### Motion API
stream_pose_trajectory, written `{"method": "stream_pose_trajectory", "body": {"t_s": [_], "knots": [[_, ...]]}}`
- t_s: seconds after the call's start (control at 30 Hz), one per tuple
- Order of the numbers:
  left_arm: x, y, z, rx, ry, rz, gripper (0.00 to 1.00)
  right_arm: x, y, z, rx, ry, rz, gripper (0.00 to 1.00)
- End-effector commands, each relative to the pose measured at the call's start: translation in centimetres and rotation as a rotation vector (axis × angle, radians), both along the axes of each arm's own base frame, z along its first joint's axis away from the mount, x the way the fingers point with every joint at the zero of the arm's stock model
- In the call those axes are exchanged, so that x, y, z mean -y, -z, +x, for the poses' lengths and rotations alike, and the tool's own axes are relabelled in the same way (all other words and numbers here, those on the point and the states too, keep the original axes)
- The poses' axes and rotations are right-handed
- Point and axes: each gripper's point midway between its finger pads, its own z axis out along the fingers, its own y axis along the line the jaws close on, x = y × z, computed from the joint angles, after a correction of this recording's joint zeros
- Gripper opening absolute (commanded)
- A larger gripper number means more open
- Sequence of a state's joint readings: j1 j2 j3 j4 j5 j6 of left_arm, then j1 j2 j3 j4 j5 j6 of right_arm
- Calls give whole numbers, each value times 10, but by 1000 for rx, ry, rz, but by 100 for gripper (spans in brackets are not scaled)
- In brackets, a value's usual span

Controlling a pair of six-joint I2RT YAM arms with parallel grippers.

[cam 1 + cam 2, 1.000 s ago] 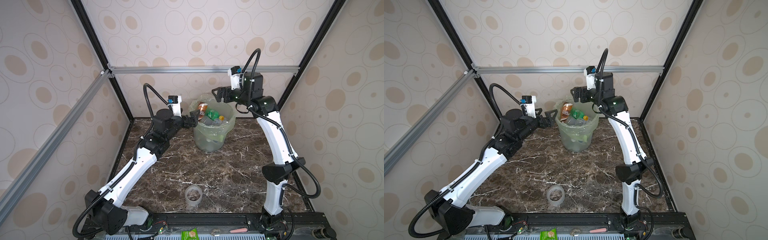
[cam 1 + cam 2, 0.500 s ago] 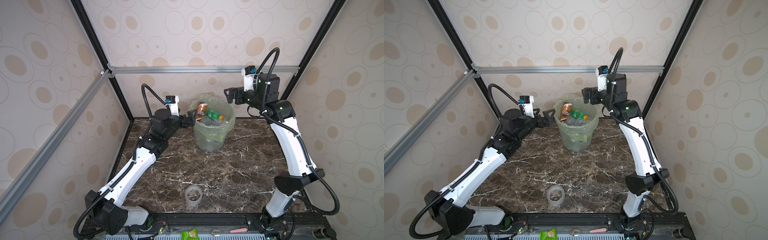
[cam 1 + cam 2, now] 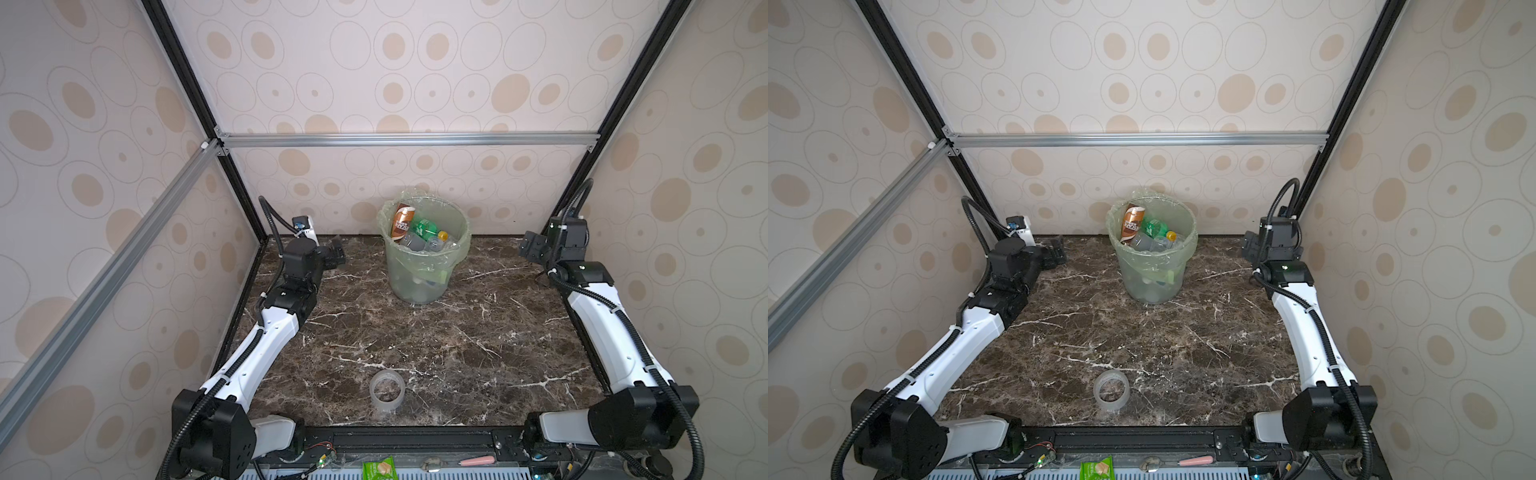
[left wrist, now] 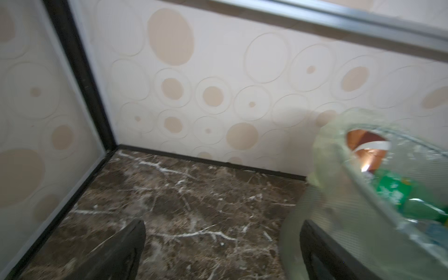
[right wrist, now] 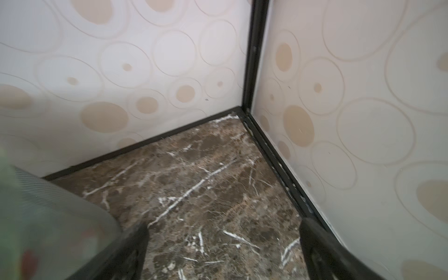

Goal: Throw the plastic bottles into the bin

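- The bin (image 3: 417, 282) stood on the marble tabletop (image 3: 436, 345) at the upper centre of both top views, close to the back wall, lined with a pale green bag (image 3: 457, 254)
- The plastic bottles (image 3: 419, 239) lay piled inside it; a brown can (image 3: 402, 221) leaned at the left of the rim, with a green bottle (image 3: 425, 227) just beside it
- The left gripper (image 3: 337, 251) hovered left of the bin, apart from it, jaws spread wide; the left wrist view showed bare marble between its fingers (image 4: 121, 254) and the bin's wall at lower right
- The right gripper (image 3: 528, 248) hung at the tabletop's right edge, well apart from the bin, jaws equally wide, with only marble between its fingers (image 5: 126, 252)
- A clear tape roll (image 3: 387, 391) sat at lower centre, well apart from the bin and both grippers
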State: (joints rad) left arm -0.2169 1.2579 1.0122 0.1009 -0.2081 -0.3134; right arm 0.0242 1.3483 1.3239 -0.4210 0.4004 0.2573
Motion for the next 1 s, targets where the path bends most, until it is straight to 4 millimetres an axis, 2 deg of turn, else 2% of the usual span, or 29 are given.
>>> {"method": "stream_pose_trajectory", "body": {"t_s": [0.0, 0.03, 0.13, 0.27, 0.37, 0.43, 0.53, 0.7, 0.83, 0.9, 0.93, 0.97], "knots": [[-51, -8, -20, 125, -208, 29, 99, 21, 28, -13, 16, 128, -63, 100], [-61, -5, -29, 157, -248, 43, 99, 20, 43, -15, 8, 115, -71, 100], [-88, 21, -49, 172, -355, 76, 99, 19, 83, -24, 2, 92, -91, 100], [-111, 70, -63, 114, -463, 147, 99, 16, 122, -31, -4, 64, -104, 100], [-116, 96, -59, 71, -484, 151, 99, 9, 139, -31, 50, 19, -98, 100], [-119, 124, -59, 21, -494, 159, 99, 5, 148, -31, 82, -8, -101, 100], [-115, 154, -60, -16, -459, 180, 99, -1, 162, -30, 114, -40, -100, 100], [-113, 170, -66, -3, -437, 210, 99, -7, 164, -28, 113, -83, -102, 100], [-107, 155, -81, 163, -384, 219, 99, -15, 163, -29, 124, -133, -103, 100], [-90, 159, -79, 163, -272, 243, 99, -20, 164, -32, 140, -162, -106, 100], [-82, 158, -76, 177, -223, 254, 99, -25, 170, -35, 131, -183, -118, 100], [-76, 168, -71, 158, -183, 266, 99, -28, 180, -38, 133, -202, -121, 100]]}}
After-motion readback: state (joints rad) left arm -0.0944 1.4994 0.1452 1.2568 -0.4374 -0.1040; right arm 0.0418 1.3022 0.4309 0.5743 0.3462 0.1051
